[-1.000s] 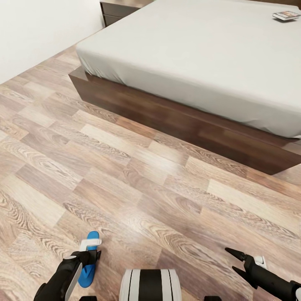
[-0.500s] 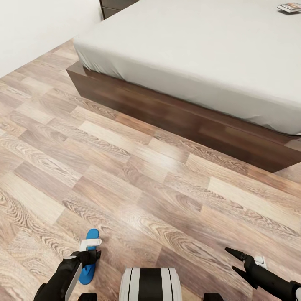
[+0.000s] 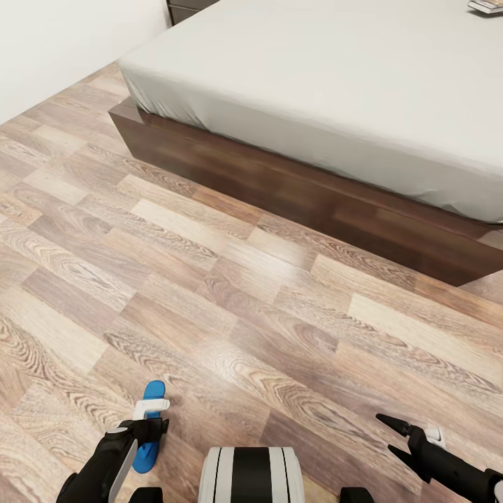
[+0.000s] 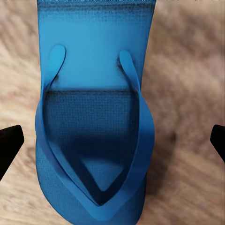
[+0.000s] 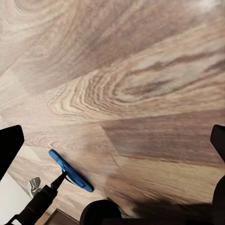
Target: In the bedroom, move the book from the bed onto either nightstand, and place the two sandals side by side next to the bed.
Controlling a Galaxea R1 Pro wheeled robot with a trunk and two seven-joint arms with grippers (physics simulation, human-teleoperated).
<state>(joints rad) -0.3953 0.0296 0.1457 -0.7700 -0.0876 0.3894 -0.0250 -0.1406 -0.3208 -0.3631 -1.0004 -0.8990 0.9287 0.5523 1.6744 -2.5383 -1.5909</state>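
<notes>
One bright blue sandal (image 3: 155, 391) lies flat on the wood floor at the lower left of the head view. My left gripper (image 3: 150, 427) hangs right over it, open; in the left wrist view its black fingertips (image 4: 9, 140) stand wide apart on either side of the sandal (image 4: 93, 117), straps up, not touching it. The right gripper (image 3: 392, 436) is open and empty over bare floor at the lower right. The book (image 3: 487, 6) rests on the far part of the bed (image 3: 314, 84). The second sandal is out of view.
The bed's dark wooden frame (image 3: 279, 188) runs across the floor ahead. A corner of a dark brown drawer unit (image 3: 185, 7) shows beside the bed near the white wall (image 3: 56, 49). The right wrist view catches the sandal (image 5: 70, 171) low on the planks.
The whole head view has shifted: bed, book, floor and the sandal slid slightly up in the picture. Both grippers kept their places and stayed open.
</notes>
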